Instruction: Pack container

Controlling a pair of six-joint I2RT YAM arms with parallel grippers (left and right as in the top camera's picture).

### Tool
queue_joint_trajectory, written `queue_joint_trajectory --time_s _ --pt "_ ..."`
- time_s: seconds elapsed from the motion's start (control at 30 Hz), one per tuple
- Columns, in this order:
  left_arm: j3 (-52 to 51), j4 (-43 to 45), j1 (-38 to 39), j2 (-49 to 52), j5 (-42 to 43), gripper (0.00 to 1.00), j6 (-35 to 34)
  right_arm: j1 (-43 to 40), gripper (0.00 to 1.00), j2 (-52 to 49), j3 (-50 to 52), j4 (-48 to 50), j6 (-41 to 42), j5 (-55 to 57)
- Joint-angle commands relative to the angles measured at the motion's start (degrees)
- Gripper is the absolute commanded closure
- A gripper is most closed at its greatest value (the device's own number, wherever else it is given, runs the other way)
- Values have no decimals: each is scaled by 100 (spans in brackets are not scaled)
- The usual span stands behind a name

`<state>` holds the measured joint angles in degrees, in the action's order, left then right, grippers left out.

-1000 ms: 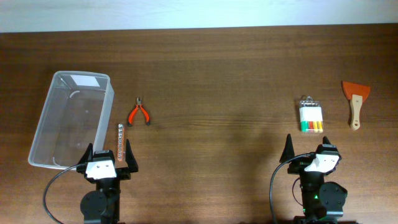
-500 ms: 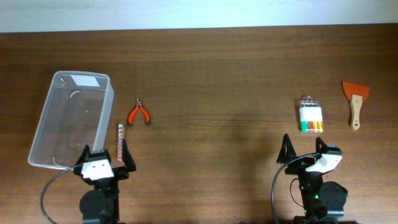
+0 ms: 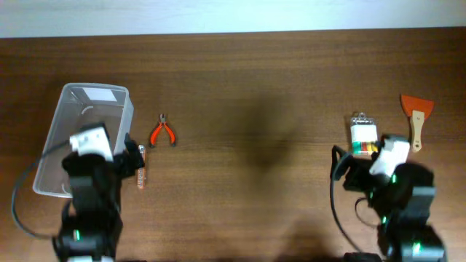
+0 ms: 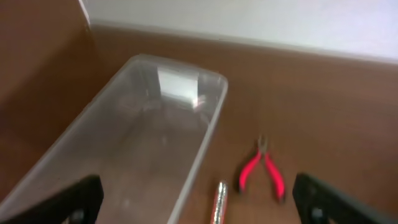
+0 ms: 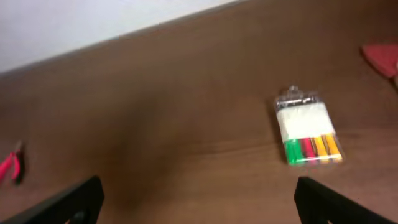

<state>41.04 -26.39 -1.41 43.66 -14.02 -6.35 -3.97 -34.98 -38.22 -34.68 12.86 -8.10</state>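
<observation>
Container point(image 3: 52, 129) sits at the left end of the tabletop point(image 3: 247, 94), long axis running near-to-far and leaning a little right at the far end. Clear walls, rounded corners, a white label point(image 3: 100, 93) on the far end wall; wood grain shows through the floor. In the overhead view the left arm covers its near right corner.

A thin metal bar point(image 3: 141, 166) lies along the container's right long wall, near the near end. It is just beside the rim; touching or not, I cannot tell. Pliers point(image 3: 162, 132) lie to the right of the bar and apart from it, nose pointing away, orange handles splayed toward the arms.

Left end effector point(image 4: 196, 183): fingers point(image 4: 78, 199) spread wide at the two lower corners of the wrist view, nothing between them — container rim and bar sit in the gap below.

Right end effector point(image 5: 199, 183): also wide, gripping nothing, with bare wood beneath. The battery pack point(image 5: 306, 132) is ahead and to its right, coloured cells at the near end. Scraper point(image 3: 416, 116), with an orange blade and wooden handle, lies further right, apart from the pack and close to the frame's right edge.

Open room: a broad bare stretch of tabletop between pliers and pack.
</observation>
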Motion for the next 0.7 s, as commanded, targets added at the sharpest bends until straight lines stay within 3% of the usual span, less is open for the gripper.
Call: queue_joint_trajectory --time_s 0.0,0.2,0.43,0.67 --pt "1270 -1154 -151 1241 76 1 -518 15 1 -1222 -1316 -907 -699 -50" --pt "3058 -3445 -190 2413 153 1 -518 15 1 -3014 -3477 -2811 -710 -52" --pt "3145 -3585 -216 2588 411 1 -680 63 1 -4129 -4900 -3700 -1121 -98" --pt "3150 -4393 -1211 2588 72 1 -4210 133 1 -4631 -5427 -4103 -1119 601"
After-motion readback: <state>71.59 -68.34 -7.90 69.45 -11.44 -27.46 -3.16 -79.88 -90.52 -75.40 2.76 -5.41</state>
